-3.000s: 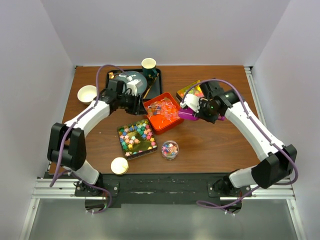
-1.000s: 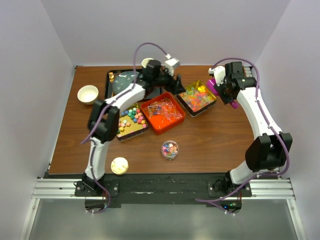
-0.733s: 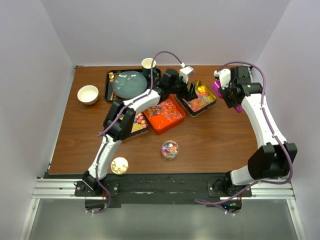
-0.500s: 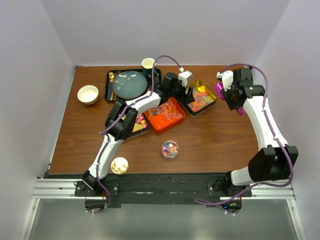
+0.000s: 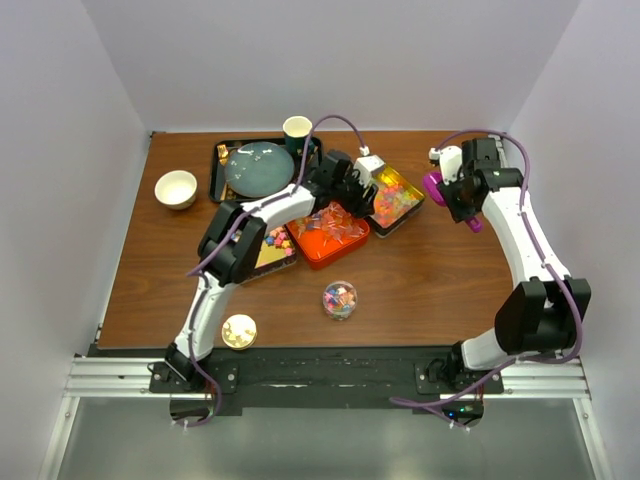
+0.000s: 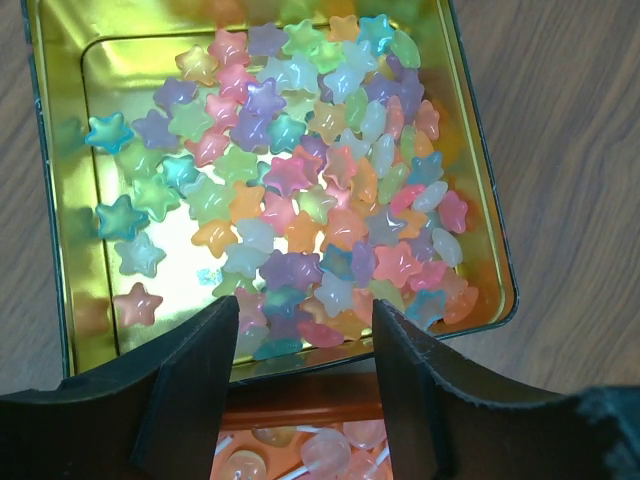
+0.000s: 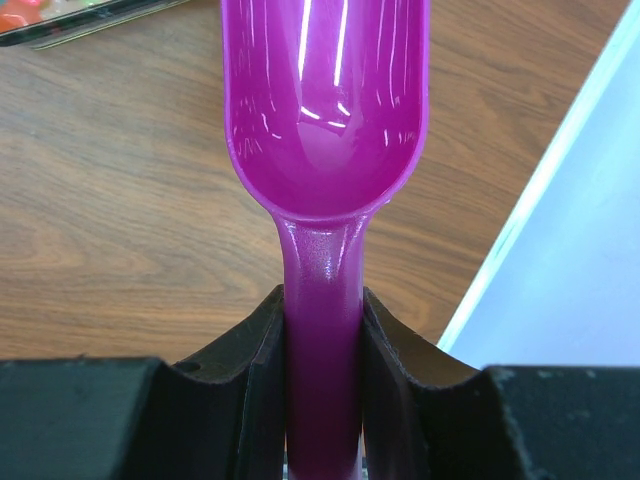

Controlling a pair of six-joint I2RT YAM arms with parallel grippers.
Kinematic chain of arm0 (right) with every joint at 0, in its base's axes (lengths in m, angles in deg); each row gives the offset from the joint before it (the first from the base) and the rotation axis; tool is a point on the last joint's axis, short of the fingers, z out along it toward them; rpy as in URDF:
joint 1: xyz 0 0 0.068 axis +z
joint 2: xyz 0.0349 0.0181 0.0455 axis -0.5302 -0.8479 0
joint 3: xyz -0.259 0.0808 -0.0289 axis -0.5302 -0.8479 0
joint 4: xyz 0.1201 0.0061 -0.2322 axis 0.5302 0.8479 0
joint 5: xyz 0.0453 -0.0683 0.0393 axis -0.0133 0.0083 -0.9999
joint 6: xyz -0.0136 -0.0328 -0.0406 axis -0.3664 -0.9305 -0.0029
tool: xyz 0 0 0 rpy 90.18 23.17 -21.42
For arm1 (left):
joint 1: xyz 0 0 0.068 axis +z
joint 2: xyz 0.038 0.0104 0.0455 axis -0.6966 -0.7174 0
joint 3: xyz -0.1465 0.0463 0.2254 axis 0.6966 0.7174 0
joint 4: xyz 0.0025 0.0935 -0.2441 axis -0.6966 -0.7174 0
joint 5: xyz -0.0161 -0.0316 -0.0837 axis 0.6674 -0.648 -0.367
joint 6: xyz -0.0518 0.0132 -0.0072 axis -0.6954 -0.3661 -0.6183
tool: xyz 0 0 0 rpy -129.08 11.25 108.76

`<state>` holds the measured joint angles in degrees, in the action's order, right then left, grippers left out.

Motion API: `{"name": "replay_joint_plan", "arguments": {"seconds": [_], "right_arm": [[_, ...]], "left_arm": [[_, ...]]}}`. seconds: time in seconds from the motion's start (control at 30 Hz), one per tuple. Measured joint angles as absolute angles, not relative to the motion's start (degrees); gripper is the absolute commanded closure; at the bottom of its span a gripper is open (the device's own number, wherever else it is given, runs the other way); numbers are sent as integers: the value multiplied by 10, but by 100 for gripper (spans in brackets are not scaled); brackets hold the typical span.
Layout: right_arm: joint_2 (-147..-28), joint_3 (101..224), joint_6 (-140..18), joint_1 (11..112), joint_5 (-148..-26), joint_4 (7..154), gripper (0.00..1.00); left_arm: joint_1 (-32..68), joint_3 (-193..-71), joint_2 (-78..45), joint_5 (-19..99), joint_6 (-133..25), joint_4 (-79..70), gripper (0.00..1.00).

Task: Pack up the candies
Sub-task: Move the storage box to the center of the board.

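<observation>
Wooden table (image 5: pixel 430 290) bears candy trays (image 5: pixel 318 258), black tray (image 5: pixel 215 176), bowl (image 5: pixel 176 188), jar (image 5: pixel 340 299), lid (image 5: pixel 239 331).

Pastel star candies (image 6: pixel 300 200): translucent pink, orange, lilac, teal, green. Under them, tin (image 6: pixel 70 200) shiny gold. Next door, orange-red tray (image 6: pixel 300 412); wrapped pieces (image 6: pixel 325 458) inside pale pink-white. Over right, glossy magenta scoop (image 7: pixel 325 110). Brown woodgrain worktop (image 5: pixel 420 280) throughout. Up back: plate (image 5: pixel 258 168) dusty teal on black tray (image 5: pixel 215 185), bowl (image 5: pixel 176 188) white, cup (image 5: pixel 297 127) dark green, pale inside.

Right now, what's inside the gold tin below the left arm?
Pastel star-shaped candies, heaped to one side, bare gold floor on the other. The left tool covers part of the near rim of the gold tin; anything beneath the heap is hidden.
</observation>
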<state>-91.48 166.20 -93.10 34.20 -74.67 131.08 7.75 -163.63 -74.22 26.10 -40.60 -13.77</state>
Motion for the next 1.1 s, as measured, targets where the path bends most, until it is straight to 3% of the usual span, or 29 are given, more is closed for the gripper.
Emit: {"name": "replay_joint_plan", "arguments": {"seconds": [0.6, 0.93, 1.07, 1.1], "right_arm": [[-943, 1718, -989, 348, -807, 1352, 100], [-979, 1749, -1105, 413, -819, 1407, 100], [-977, 1739, -1155, 429, -839, 1407, 100], [-977, 1736, -1169, 432, -843, 1408, 100]], "left_arm": [[76, -1437, -596, 227, -211, -148, 46], [75, -1284, -464, 200, -188, -154, 30], [88, -1280, -404, 185, -238, -145, 46], [95, -1280, -386, 179, -253, -139, 66]]}}
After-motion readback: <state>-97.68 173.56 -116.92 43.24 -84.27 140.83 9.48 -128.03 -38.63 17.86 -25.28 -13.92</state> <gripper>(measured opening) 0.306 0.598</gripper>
